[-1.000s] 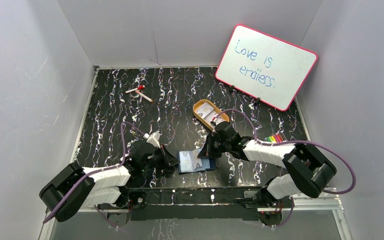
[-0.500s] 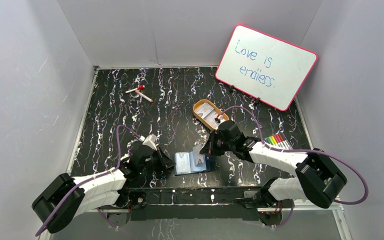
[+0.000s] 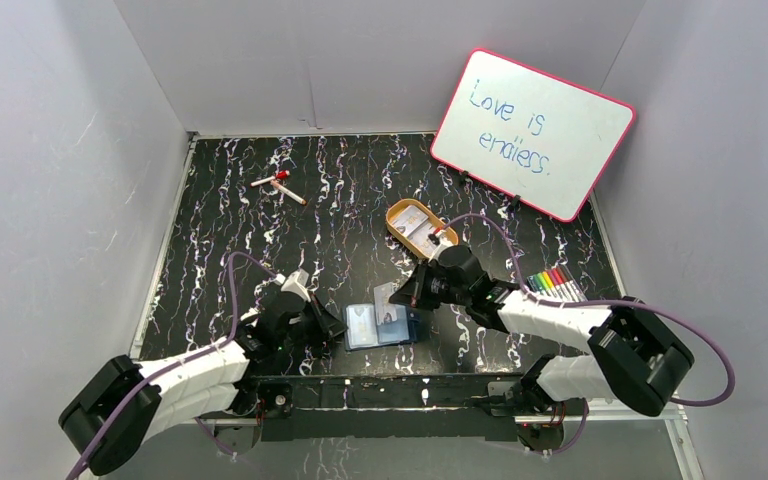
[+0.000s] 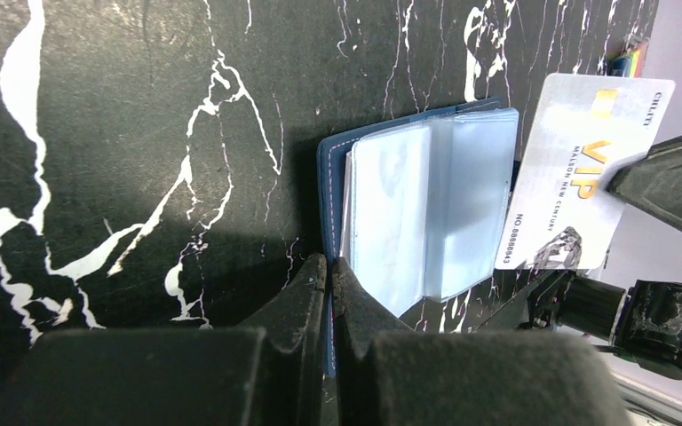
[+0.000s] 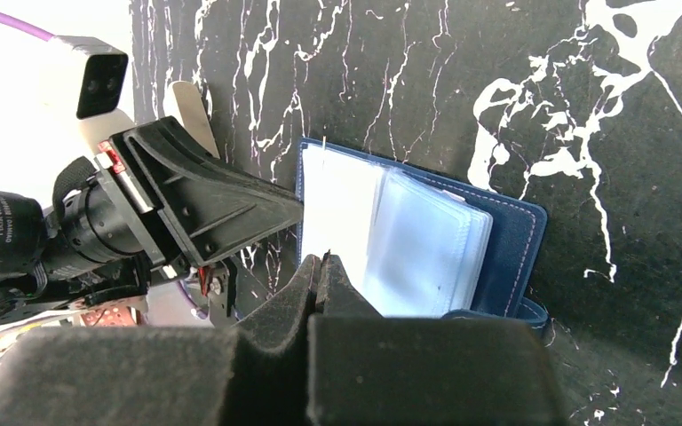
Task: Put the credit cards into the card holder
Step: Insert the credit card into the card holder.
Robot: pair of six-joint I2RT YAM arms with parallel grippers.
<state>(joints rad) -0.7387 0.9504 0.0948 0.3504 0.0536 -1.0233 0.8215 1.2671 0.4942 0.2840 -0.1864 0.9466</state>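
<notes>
The open navy card holder [image 3: 385,328] lies midway along the desk's near edge. The left gripper [image 4: 329,266] pinches its left cover. The right gripper [image 3: 410,292] clamps 1 VIP credit card [image 4: 586,173] just beside its right half.

Navy card holder [image 3: 380,325] lies open — pale VIP card [image 4: 586,169] at its edge.

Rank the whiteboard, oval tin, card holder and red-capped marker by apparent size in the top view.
1. whiteboard, largest by far
2. card holder and oval tin, too alike to rank
3. red-capped marker
</notes>
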